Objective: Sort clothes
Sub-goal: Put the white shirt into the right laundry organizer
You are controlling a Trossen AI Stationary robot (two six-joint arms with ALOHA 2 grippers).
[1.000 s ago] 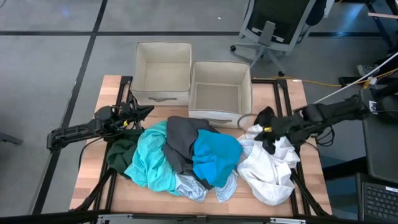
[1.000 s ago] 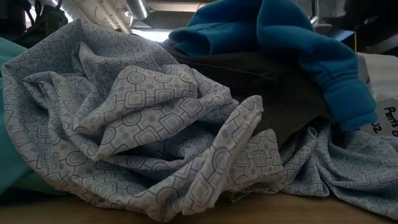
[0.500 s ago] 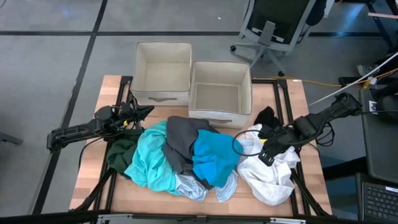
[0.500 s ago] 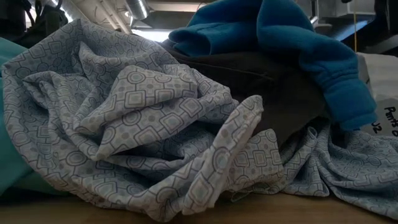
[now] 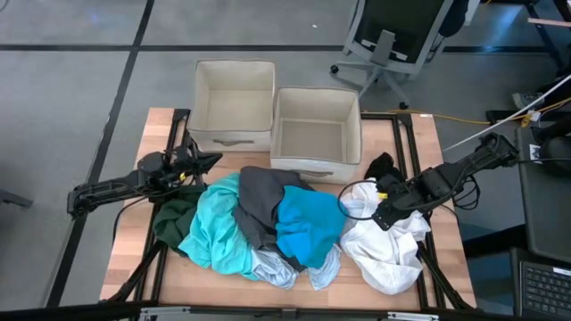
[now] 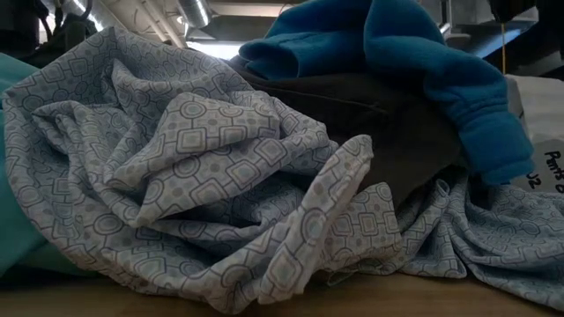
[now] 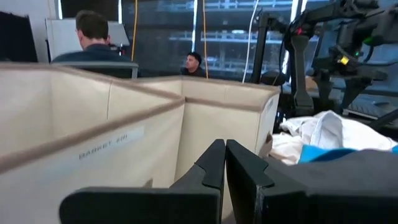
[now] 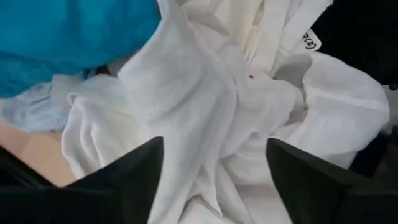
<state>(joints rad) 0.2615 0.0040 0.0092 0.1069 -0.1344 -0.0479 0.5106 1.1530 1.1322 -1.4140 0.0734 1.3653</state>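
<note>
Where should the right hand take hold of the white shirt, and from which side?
Grip a raised fold near the middle of the white shirt, coming straight down from above. The right hand hangs over it with fingers open, and the shirt lies crumpled with standing ridges that probably pinch easily. Its edge toward the blue shirt is best avoided.

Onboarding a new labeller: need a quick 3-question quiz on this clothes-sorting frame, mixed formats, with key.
1. True or false: both beige boxes hold clothes.
2. Which garment is the right gripper poised over, fingers spread? A) white garment B) turquoise garment C) dark grey garment
3. Fill in: the left gripper waits near the ___ box with its fingers together.

Key: 1 false, both are empty; 2 A; 3 left.
</note>
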